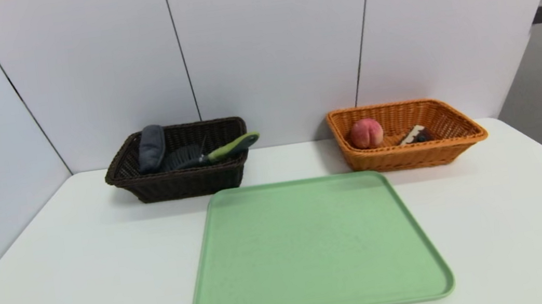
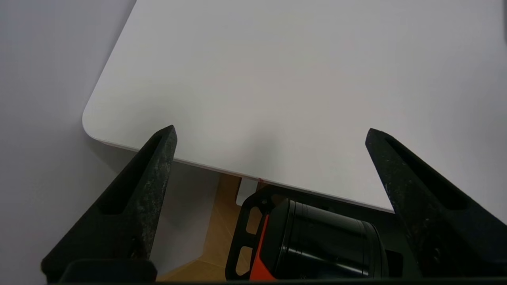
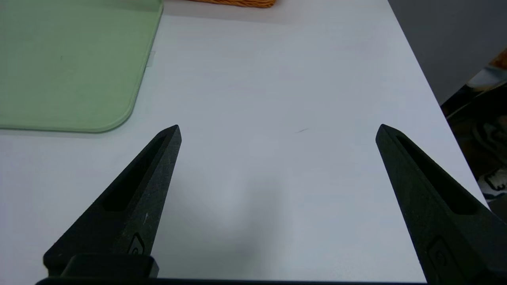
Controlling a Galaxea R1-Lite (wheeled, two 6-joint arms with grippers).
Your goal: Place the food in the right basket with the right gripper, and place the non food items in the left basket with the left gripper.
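Far left, dark basket (image 1: 178,182): brush (image 1: 218,152), pouch (image 1: 151,148) — non-food sorted.
Orange basket (image 1: 410,157): peach (image 1: 366,133) — food.
Tray (image 1: 315,251): bare.
Left hand (image 2: 269,134), right hand (image 3: 277,130): wide, holding nothing; likely done.

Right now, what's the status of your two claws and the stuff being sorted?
Left gripper open, empty, at table's near edge. Right gripper open, empty, above table beside flat green tray. Peach in orange wicker basket; green-handled brush in dark wicker basket. Nothing in the way.

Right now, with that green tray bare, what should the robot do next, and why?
Probably nothing more than rest both arms. The green tray holds nothing; the brush and grey cloth lie in the dark basket, the peach and a small dark snack in the orange basket. The left tool and right tool are open, holding nothing.
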